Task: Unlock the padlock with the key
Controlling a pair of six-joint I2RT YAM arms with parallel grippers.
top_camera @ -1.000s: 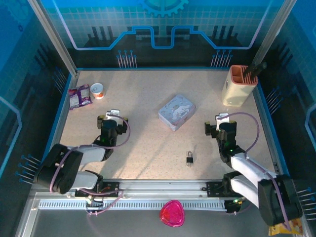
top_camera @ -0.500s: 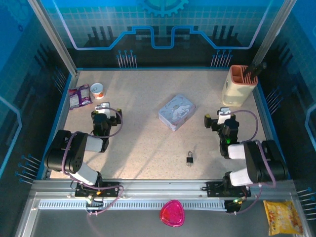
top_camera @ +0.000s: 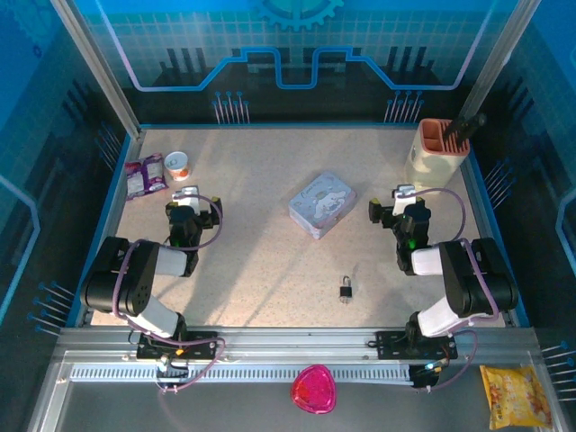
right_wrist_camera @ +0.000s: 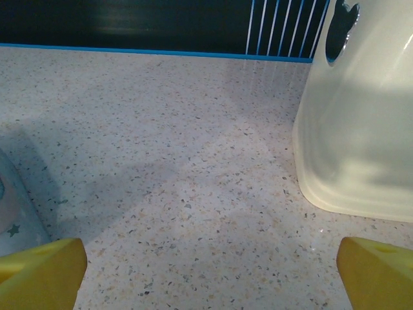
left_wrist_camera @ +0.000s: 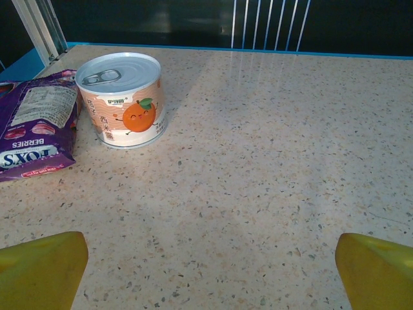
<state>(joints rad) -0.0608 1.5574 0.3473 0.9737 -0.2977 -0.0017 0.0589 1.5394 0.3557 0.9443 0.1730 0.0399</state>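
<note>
One padlock [top_camera: 345, 290], one tin [top_camera: 322, 204]

Robot lab cell, blue circuit-print walls [top_camera: 297, 54], aluminium frame posts [top_camera: 94, 67], speckled table [top_camera: 261, 252]

A speckled beige table [top_camera: 261, 162] is sitting inside blue walls [top_camera: 378, 40] bearing gear-and-circuit patterns. Soft light is glancing off its far side, and a metal rail [top_camera: 270, 340] is running along its near edge.

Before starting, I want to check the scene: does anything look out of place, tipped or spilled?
Nothing looks spilled or tipped. The pale blue-grey rectangular tin lies diagonal to the table edges, and a yellow crinkled snack packet lies off the table, beyond the near rail.
</note>
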